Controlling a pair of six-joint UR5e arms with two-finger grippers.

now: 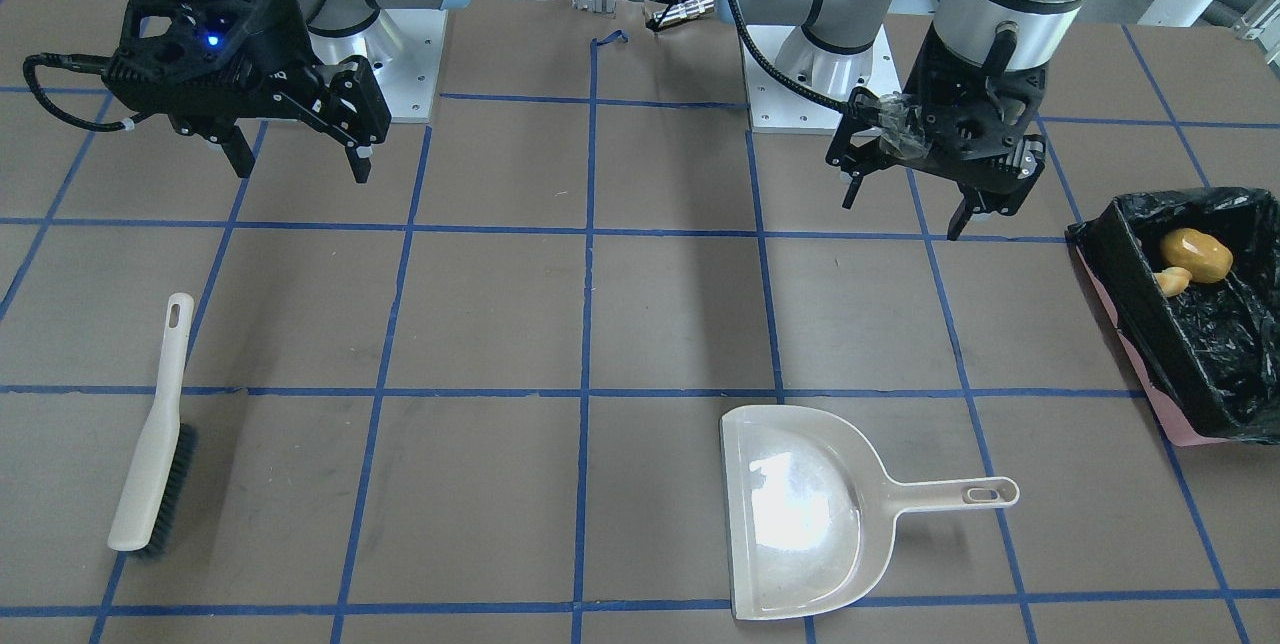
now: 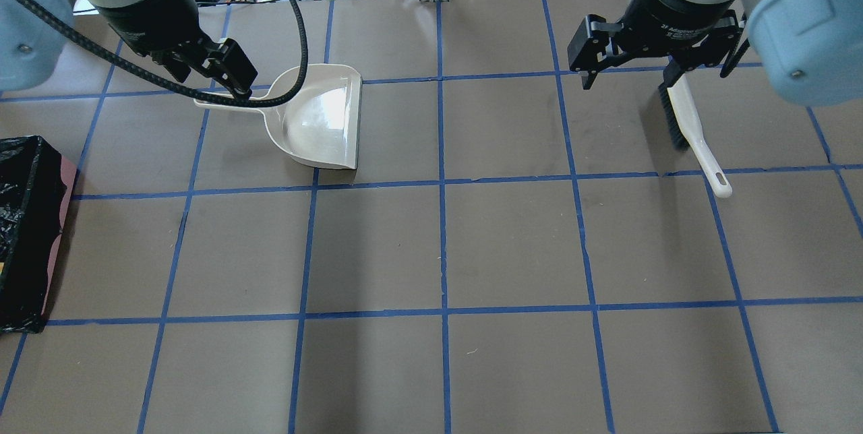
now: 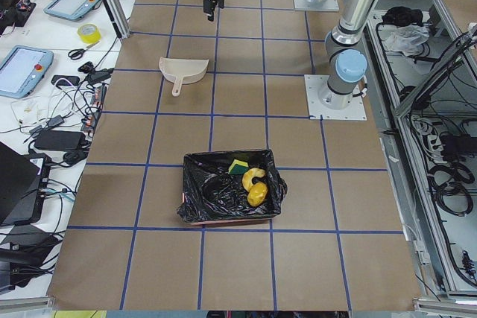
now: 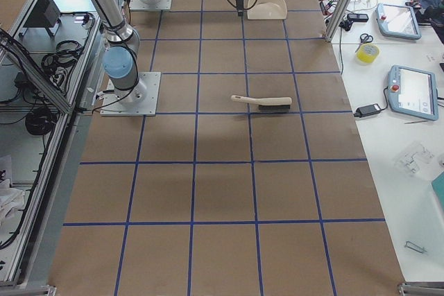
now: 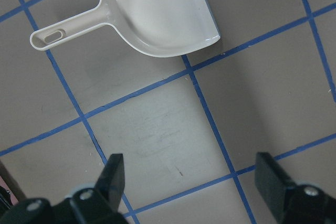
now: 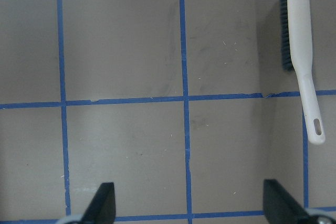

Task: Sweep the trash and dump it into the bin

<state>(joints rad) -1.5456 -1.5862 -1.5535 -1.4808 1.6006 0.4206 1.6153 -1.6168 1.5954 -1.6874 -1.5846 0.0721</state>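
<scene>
The bin [image 1: 1215, 404], a pink box lined with black plastic, stands at the table's end on my left and also shows in the exterior left view [image 3: 223, 214]. In it lie the golden-brown lump [image 1: 1195, 254], the pale crescent slice [image 1: 1172, 279] and the yellow-green sponge [image 3: 238, 165]. My left gripper [image 1: 905, 209] is open and empty, above the table beside the bin; the left wrist view [image 5: 191, 174] shows its jaws wide apart. My right gripper [image 1: 300, 164] is open and empty, high over the table; the right wrist view [image 6: 191, 198] shows the same.
The beige dustpan [image 1: 800, 514] lies flat and empty on the table, handle toward the bin, below my left gripper [image 2: 209, 77]. The white brush [image 1: 155, 434] lies on the table near my right gripper [image 2: 627, 77]. Blue tape lines grid the brown table.
</scene>
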